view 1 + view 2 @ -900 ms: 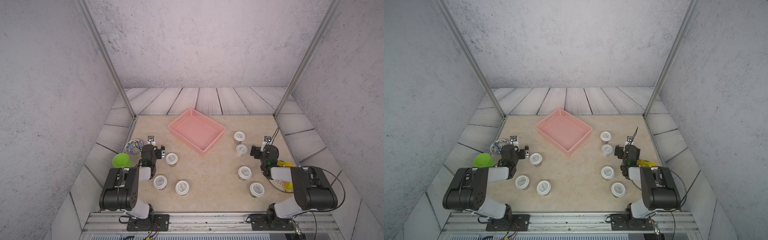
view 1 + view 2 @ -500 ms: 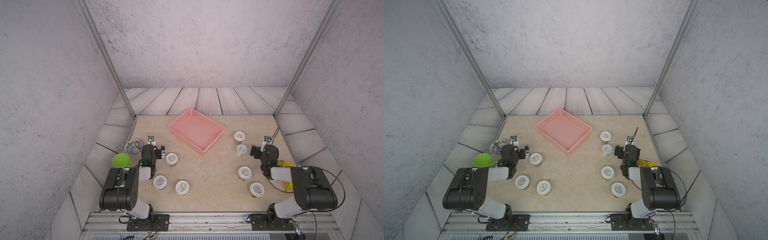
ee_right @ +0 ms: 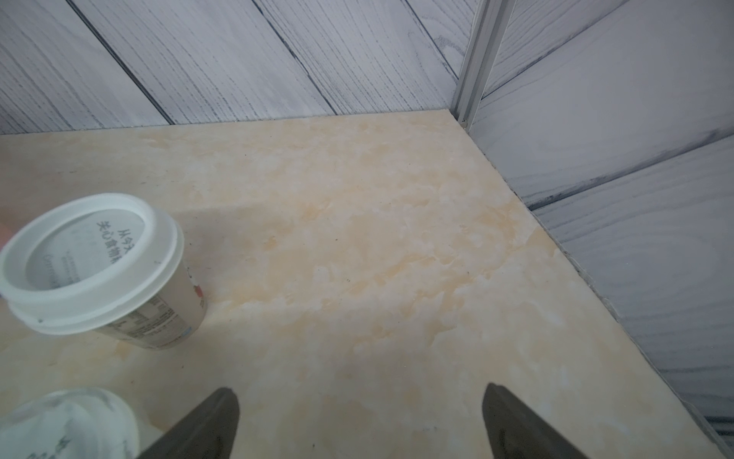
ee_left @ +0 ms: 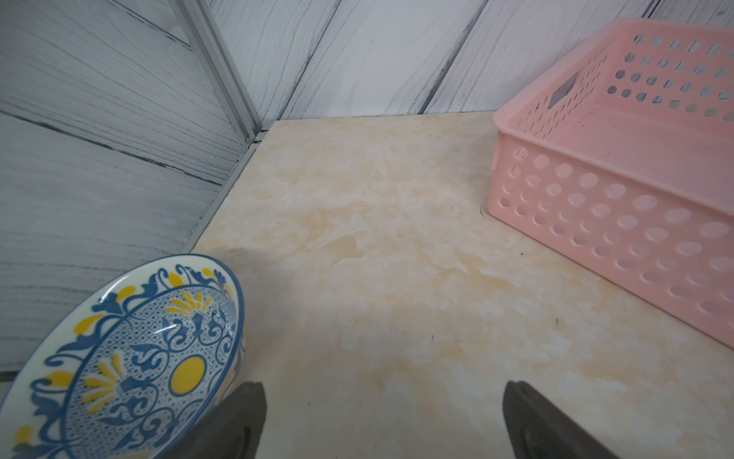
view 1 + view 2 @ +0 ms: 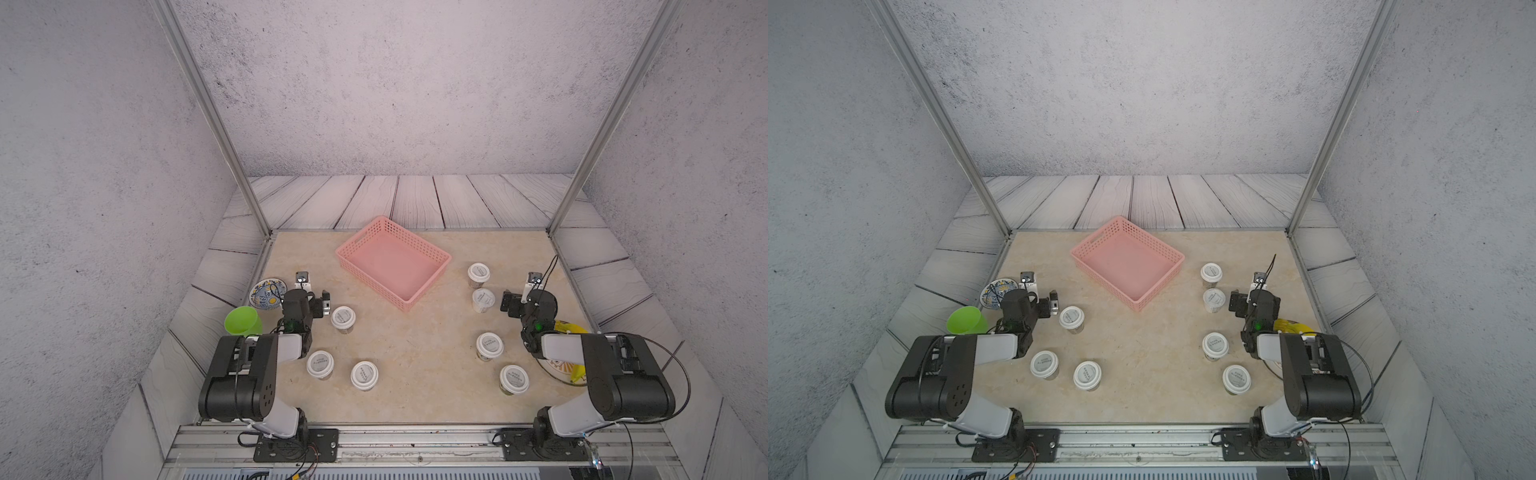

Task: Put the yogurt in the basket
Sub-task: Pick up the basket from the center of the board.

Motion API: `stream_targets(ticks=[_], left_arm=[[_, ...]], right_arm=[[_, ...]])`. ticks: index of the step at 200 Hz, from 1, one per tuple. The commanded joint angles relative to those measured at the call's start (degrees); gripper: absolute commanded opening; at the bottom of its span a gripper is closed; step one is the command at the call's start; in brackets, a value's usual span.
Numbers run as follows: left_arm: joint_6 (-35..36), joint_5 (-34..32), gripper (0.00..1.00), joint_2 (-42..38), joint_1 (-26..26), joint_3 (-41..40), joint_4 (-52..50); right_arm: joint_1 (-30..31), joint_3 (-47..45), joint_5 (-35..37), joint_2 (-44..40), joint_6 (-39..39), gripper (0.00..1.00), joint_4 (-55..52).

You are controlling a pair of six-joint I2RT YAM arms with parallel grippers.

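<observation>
Nothing picked yet: 7 yogurt cups (image 5: 364,374) on table (image 5: 415,353), basket (image 5: 370,279) mid-frame empty, left gripper (image 4: 383,385) and right gripper (image 3: 359,387) released; next, left must straddle the nearest cup (image 5: 343,318).

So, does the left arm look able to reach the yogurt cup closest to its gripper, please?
Probably yes: the left gripper is open and empty, the nearest yogurt cup stands upright just beside it, and nothing lies between them.
</observation>
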Motion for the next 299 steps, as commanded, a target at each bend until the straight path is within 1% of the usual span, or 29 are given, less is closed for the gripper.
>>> stream_targets(ticks=[1,11,29,52,61,75,89,112,129,137,151,169,186,206,242,299], left_arm=[[0.3,1.6,0.98,-2.4,0.5,2.8,-4.9],[0.6,2.8,0.98,-3.4,0.4,4.6,-8.7],[0.7,3.2,0.98,-5.9,0.5,7.2,-14.7],[2.4,4.9,0.99,-9.9,0.4,11.0,-22.4],[3.0,5.3,0.98,-11.7,0.4,13.3,-27.1],[3.9,5.4,0.99,-14.0,0.3,17.8,-34.7],[3.6,4.8,0.98,-15.6,0.4,22.1,-41.5],[2.0,5.2,0.98,-18.1,0.3,29.2,-54.6],[1.9,8.6,0.98,-20.0,0.4,31.3,-60.6],[1.9,9.7,0.98,-20.9,0.4,31.1,-61.6],[0.7,9.6,0.98,-22.2,0.4,29.9,-62.1],[-0.3,10.0,0.98,-22.8,0.7,29.0,-62.4],[-0.8,11.4,0.98,-23.7,1.3,27.6,-61.4],[-2.3,12.9,0.98,-24.1,3.2,26.2,-61.0],[-2.3,14.6,0.99,-25.5,3.8,22.0,-57.3],[-1.9,13.1,0.98,-25.6,4.0,22.0,-57.2]], right_arm=[[0.1,3.2,3.3,-3.2,1.6,1.00,-7.3],[0.1,5.2,4.4,-5.1,2.1,1.00,-12.4],[0.1,6.9,4.3,-7.9,1.9,1.00,-16.3],[0.1,10.3,4.7,-12.2,5.6,1.00,-23.6],[0.1,12.2,4.1,-13.5,6.8,1.00,-26.9],[0.1,15.7,3.8,-14.7,10.2,1.00,-32.4],[0.0,19.9,4.2,-15.0,15.5,1.00,-38.7],[0.1,26.1,-0.3,-14.7,18.1,1.00,-46.2],[0.1,30.0,-3.0,-13.0,18.6,1.00,-49.4],[0.1,32.2,-3.8,-12.0,18.8,1.00,-50.9],[0.1,36.5,-4.9,-9.8,19.9,1.00,-54.2],[0.4,41.6,-9.0,-6.3,20.4,1.00,-56.2],[0.9,46.9,-13.0,-1.6,20.2,1.00,-57.9],[2.0,55.1,-15.2,5.0,19.4,1.00,-62.9],[4.8,66.4,-18.3,15.3,17.6,0.99,-66.0],[10.7,83.0,-18.7,29.8,12.1,1.00,-71.4]])
